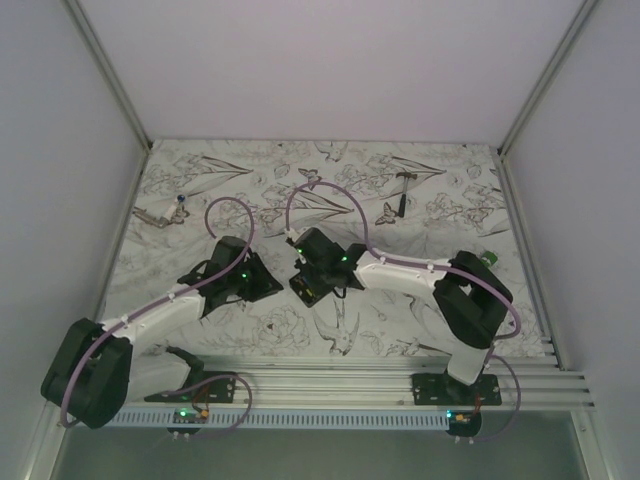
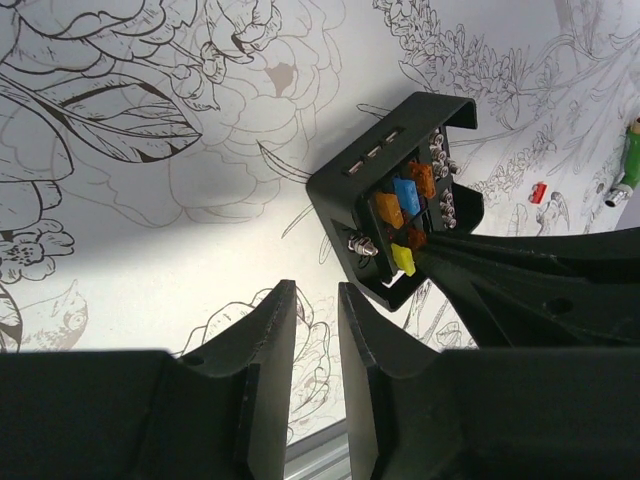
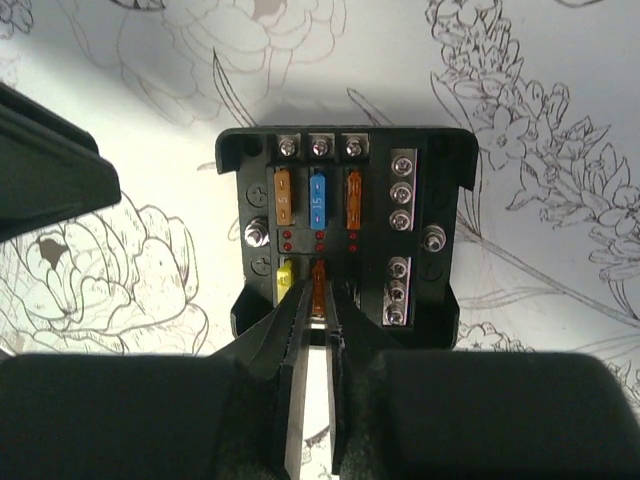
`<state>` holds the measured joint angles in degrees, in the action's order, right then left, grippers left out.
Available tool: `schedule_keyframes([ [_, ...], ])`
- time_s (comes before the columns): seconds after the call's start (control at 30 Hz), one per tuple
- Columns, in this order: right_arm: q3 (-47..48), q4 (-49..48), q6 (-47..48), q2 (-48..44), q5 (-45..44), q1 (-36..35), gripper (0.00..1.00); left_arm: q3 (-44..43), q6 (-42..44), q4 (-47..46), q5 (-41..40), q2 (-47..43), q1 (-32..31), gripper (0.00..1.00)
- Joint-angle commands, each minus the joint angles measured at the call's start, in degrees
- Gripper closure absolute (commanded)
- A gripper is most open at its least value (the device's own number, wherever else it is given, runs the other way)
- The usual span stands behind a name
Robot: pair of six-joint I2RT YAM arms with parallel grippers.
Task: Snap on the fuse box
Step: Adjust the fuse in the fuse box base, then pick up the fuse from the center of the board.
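1. Top view: the fuse box (image 1: 306,292) sits on the flower-printed counter (image 1: 250,170) just below the middle of the frame. The right end effector (image 1: 318,280) reaches in from the right and is down on the box. The left end effector (image 1: 272,288) lies just left of it. A small hammer (image 1: 403,190) lies at the upper right. A green object (image 1: 487,257) shows behind the right arm, and a small tool (image 1: 165,212) lies at the upper left.

2. Left wrist view: the left end effector (image 2: 317,305) is at the bottom centre. Its jaws are parted with only the counter showing between them, so it is open and holds nothing. The fuse box (image 2: 362,205) sits apart from it in the upper right, tilted in the frame, with blue, orange and yellow fuses showing. The right end effector (image 2: 432,258) comes in from the right, its tip beside the yellow fuse. The green object (image 2: 631,150) is at the right edge, with a small red piece (image 2: 537,192) near it.

3. Right wrist view: the fuse box (image 3: 345,170) fills the centre, its open face up. The right end effector (image 3: 318,305) rises from the bottom edge, its fingers (image 3: 296,335) a narrow slit apart. Their tips flank an orange fuse (image 3: 318,285) in the lower row. I cannot tell whether they pinch it.
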<state>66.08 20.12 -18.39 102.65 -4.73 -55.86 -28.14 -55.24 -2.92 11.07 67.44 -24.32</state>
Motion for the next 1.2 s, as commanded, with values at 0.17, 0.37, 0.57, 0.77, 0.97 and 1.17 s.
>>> schedule_keyframes([
  [0.17, 0.02, 3.49, 0.62, -4.87, 1.34, 0.78, 0.72, 0.59, 1.17, 1.69, 0.81, -0.61, -0.62, 0.72],
  [0.37, -4.49, 4.26, 0.30, -8.58, 0.86, 4.60, 0.67, -0.58, 2.41, 2.01, 1.18, 0.42, -1.19, 0.64],
  [0.57, -10.09, 5.96, 0.57, -14.24, -3.90, 11.91, 0.59, -3.28, 3.78, 2.38, 1.00, 2.93, -3.60, 0.57],
  [0.77, -15.89, 6.07, -0.18, -17.76, -7.63, 21.45, 0.52, -6.15, 5.72, 5.05, -2.85, 3.88, -7.47, 0.46],
  [0.97, -19.23, 4.61, -1.14, -17.84, -6.87, 28.37, 0.50, -8.08, 7.54, 9.55, -7.73, 3.24, -9.69, 0.31],
  [1.17, -20.61, 4.71, -2.11, -18.85, -5.74, 28.79, 0.52, -8.46, 7.52, 9.63, -8.04, 3.67, -9.95, 0.26],
])
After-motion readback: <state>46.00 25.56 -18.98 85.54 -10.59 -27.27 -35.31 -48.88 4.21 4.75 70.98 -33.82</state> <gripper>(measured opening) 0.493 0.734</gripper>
